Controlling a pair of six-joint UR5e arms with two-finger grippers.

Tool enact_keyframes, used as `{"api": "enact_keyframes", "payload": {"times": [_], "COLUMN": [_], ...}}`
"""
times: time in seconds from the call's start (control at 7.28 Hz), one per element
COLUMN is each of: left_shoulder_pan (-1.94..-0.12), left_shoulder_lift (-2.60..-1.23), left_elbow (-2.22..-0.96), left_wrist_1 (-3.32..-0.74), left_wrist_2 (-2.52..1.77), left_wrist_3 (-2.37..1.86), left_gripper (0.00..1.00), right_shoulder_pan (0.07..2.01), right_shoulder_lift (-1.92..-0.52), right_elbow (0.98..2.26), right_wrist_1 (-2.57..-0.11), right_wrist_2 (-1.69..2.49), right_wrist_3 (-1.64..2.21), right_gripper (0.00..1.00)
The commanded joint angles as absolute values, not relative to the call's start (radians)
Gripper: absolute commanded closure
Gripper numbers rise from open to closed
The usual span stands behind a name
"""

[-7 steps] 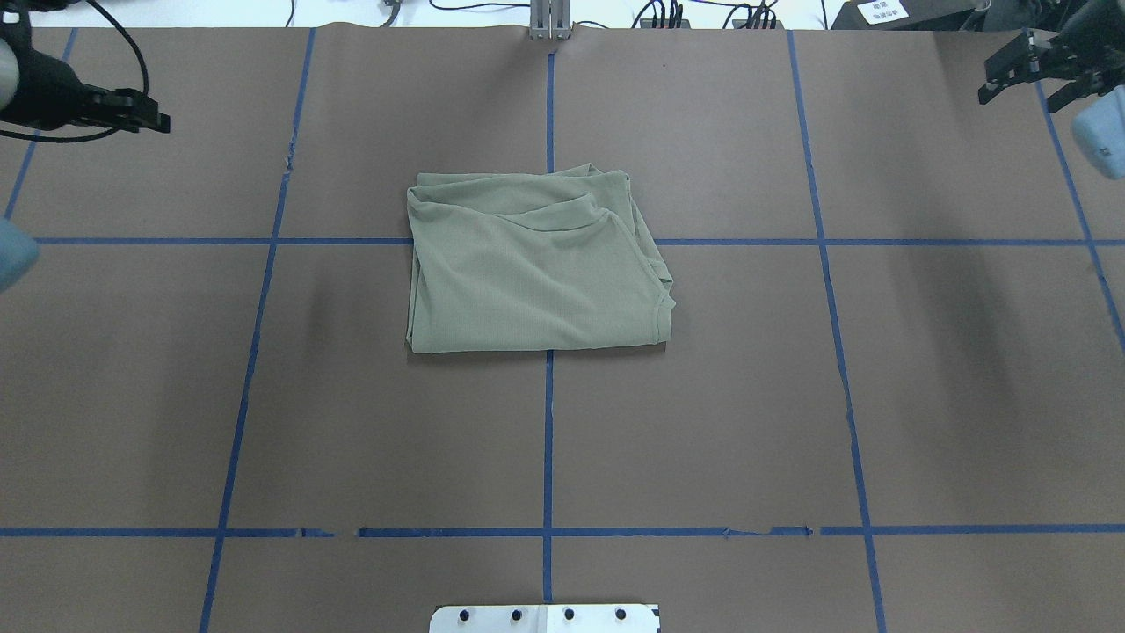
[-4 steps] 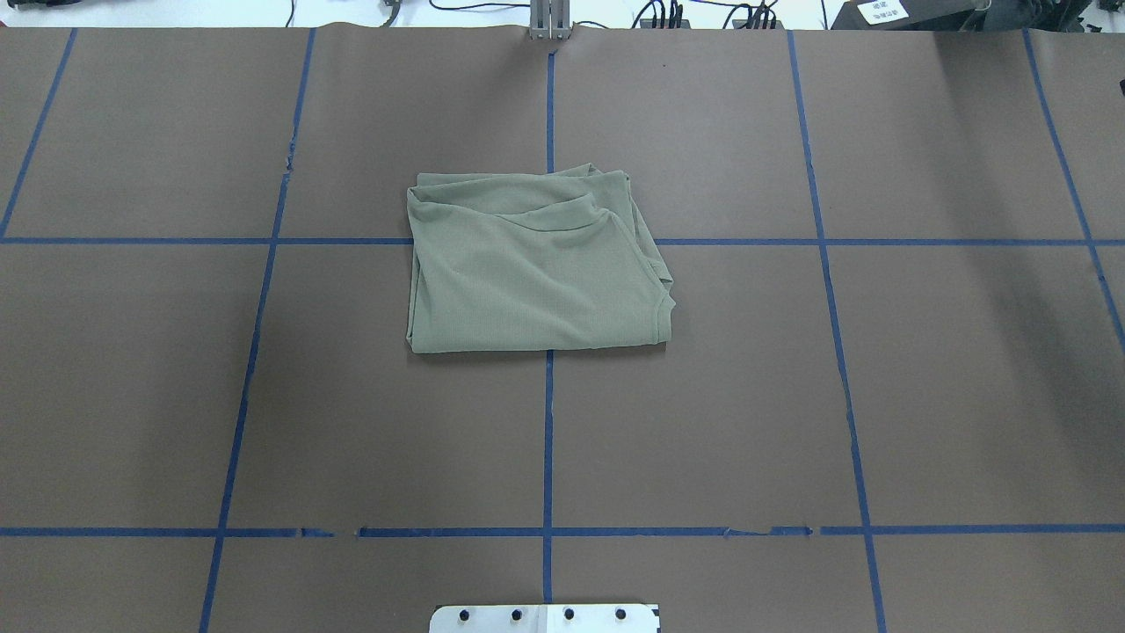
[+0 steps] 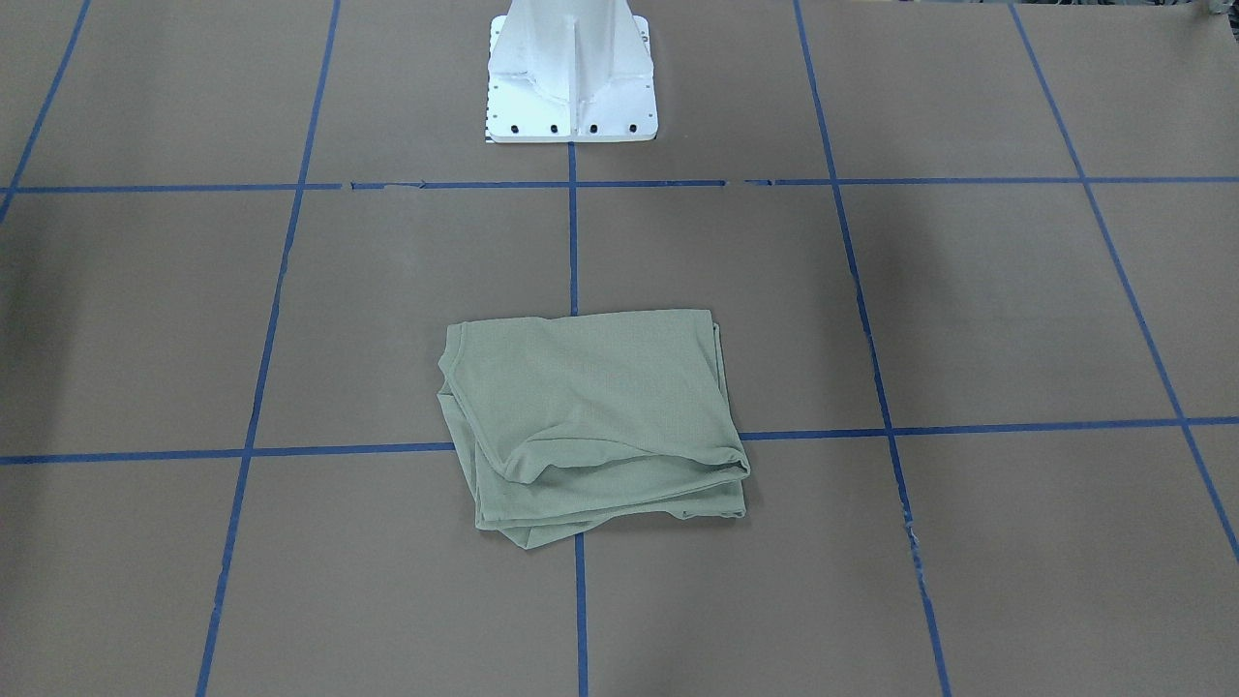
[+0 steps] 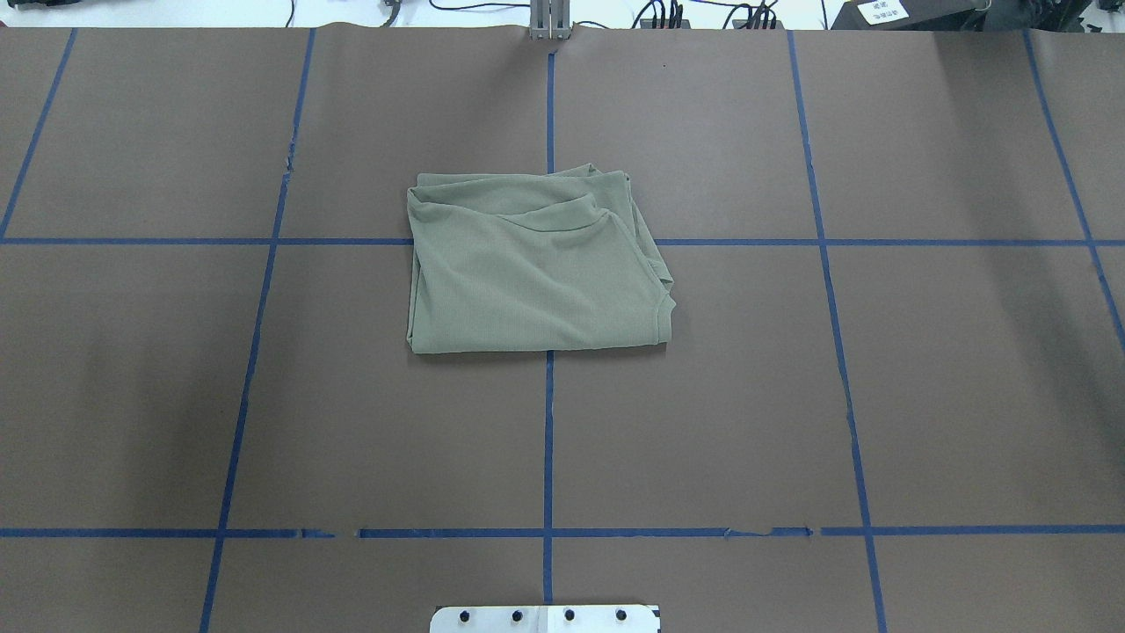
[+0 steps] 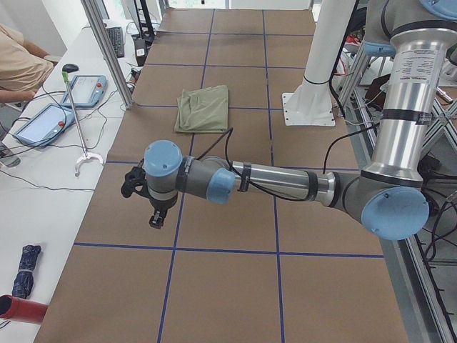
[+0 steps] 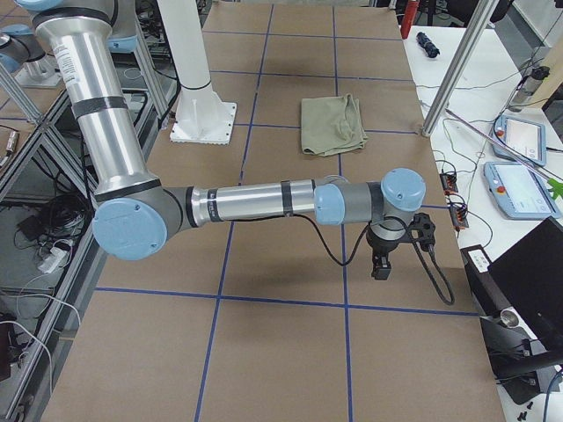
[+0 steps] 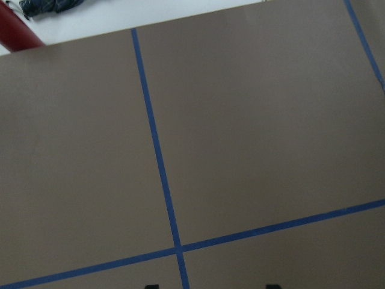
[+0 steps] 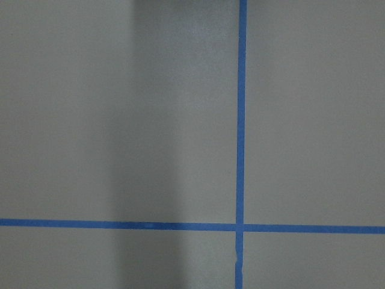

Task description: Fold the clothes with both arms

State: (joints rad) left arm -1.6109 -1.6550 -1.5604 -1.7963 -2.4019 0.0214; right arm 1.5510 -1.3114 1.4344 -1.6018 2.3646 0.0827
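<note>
The clothes are one sage-green shirt, folded into a rough rectangle and lying flat at the table's middle, also seen in the front-facing view and small in the side views. Neither arm shows in the overhead or front-facing views. My left gripper hangs fingers down over bare table far out to the left; in its wrist view two dark fingertips stand wide apart with nothing between them. My right gripper hangs over bare table far to the right; it is open.
The white pedestal base stands at the robot's edge. A side bench holds teach pendants, a grabber stick and cables, with a person seated there. A red tube and a dark bundle lie on the bench at the other end. Blue tape lines grid the brown table.
Both grippers, seen at the overhead view's far corners one second ago, have moved out past its side edges. The shirt has not moved.
</note>
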Motion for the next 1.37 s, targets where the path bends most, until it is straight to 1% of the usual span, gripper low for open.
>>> {"api": "enact_keyframes", "payload": {"times": [0.0, 0.14, 0.55, 0.69, 0.82, 0.96, 1.1, 1.24], "left_shoulder_pan": [-1.606, -1.603, -1.573, -1.559, -1.555, -1.555, -1.546, -1.543], "left_shoulder_lift": [-1.594, -1.620, -1.626, -1.638, -1.609, -1.588, -1.536, -1.513], "left_elbow": [-1.519, -1.528, -1.534, -1.567, -1.568, -1.619, -1.676, -1.686], "left_wrist_1": [-1.911, -1.910, -1.904, -1.899, -1.901, -1.893, -1.819, -1.786], "left_wrist_2": [-2.402, -2.398, -2.355, -2.353, -2.350, -2.330, -2.327, -2.332], "left_wrist_3": [0.020, 0.015, -0.001, -0.122, -0.135, -0.132, -0.124, -0.088], "left_gripper": [0.00, 0.00, 0.00, 0.00, 0.00, 0.00, 0.00, 0.00], "right_shoulder_pan": [1.522, 1.487, 1.477, 1.479, 1.479, 1.479, 1.480, 1.480], "right_shoulder_lift": [-1.335, -1.338, -1.425, -1.430, -1.433, -1.439, -1.446, -1.454], "right_elbow": [1.445, 1.480, 1.476, 1.500, 1.549, 1.554, 1.554, 1.557], "right_wrist_1": [-1.598, -1.601, -1.572, -1.571, -1.572, -1.575, -1.583, -1.583], "right_wrist_2": [2.330, 2.262, 2.252, 2.267, 2.273, 2.282, 2.304, 2.307], "right_wrist_3": [0.075, 0.077, 0.084, 0.080, 0.089, 0.087, 0.081, 0.081], "right_gripper": [0.00, 0.00, 0.00, 0.00, 0.00, 0.00, 0.00, 0.00]}}
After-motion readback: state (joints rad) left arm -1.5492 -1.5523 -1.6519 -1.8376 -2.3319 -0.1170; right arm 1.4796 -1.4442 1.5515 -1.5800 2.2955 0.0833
